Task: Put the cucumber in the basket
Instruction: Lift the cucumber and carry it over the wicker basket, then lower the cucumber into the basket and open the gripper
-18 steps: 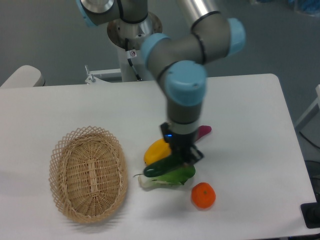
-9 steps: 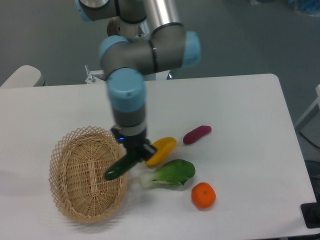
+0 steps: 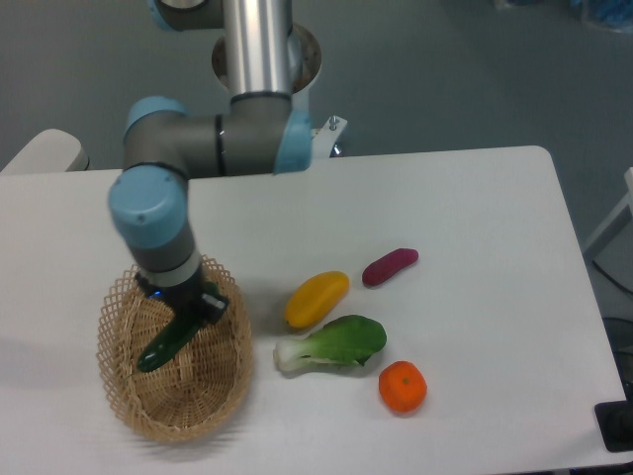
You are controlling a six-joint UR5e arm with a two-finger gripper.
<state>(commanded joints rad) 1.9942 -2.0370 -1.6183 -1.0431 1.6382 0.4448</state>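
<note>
- A white table [image 3: 475,198] stands against a dull grey-blue floor; the single fixed camera looks down on it from the front.
- In this view the gripper [image 3: 193,309] hangs over the basket [image 3: 119,396], its fingers pinched on the upper end of the cucumber [image 3: 164,343].
- The cucumber slants down and away from the gripper towards the basket's middle, its free end low over the woven floor; whether it touches the wicker cannot be told.
- The basket's far rim lies just behind the gripper, and the open lattice edge sits close to the wrist.
- Well off to the side of the gripper, outside the basket, lie the yellow fruit [image 3: 316,299], the bok choy [image 3: 334,344], the orange [image 3: 402,386] and the purple piece [image 3: 390,266].
- Risk, as a judgement: released from this tilt, the glossy cucumber may roll or slide along the curved floor and come to rest leaning on the rim.
- A further descent could press the tip into the wicker and shift or tip the light basket.
- On withdrawal, a finger might snag the lattice rim and drag the basket.
</note>
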